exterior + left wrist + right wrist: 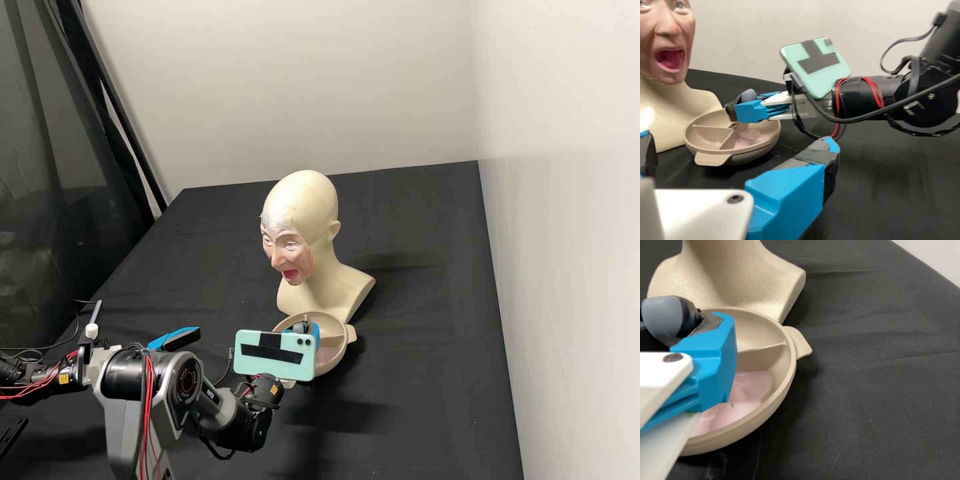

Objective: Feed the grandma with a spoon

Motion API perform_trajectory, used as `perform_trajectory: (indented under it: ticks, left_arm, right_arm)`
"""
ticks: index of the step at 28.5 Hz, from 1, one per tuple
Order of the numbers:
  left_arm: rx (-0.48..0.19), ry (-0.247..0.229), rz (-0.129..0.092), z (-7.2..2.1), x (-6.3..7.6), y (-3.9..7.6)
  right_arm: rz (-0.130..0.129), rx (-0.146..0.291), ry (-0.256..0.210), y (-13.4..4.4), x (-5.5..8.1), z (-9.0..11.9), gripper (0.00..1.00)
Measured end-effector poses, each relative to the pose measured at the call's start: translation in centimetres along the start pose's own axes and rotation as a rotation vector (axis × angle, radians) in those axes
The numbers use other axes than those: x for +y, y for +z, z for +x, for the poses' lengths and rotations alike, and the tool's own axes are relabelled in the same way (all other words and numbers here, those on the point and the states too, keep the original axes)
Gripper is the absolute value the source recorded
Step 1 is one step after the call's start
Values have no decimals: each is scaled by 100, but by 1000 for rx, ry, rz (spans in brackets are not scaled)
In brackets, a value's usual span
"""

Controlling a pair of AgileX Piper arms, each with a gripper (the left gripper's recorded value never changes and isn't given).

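Note:
The grandma mannequin head (298, 243) stands mid-bench, mouth wide open (670, 58). In front of its chest sits a beige divided bowl (338, 343) with pink food (747, 390) in one compartment. My right gripper (307, 329) hangs just over the bowl, shut on the grey handle of the spoon (664, 315); the spoon's scoop is hidden. In the left wrist view that gripper (756, 107) points into the bowl (710, 150). My left gripper (175, 338) is low at the bowl's left, open with nothing between its blue fingers (795, 192).
A mint-green phone (275, 354) is strapped on top of the right arm's wrist. A white wall runs along the bench's right edge, and a dark curtain hangs on the left. Cables (33, 380) lie at the front left corner.

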Motion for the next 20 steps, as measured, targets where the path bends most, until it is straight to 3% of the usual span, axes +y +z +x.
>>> perform_trajectory:
  ticks: [3,20]
  left_arm:
    - [-6,-2,1,0,-6,19]
    - [-6,-2,1,0,-6,19]
  right_arm:
    - [-11,-4,-1,16,-20,27,0]
    - [-15,-6,2,71,-63,-60,0]
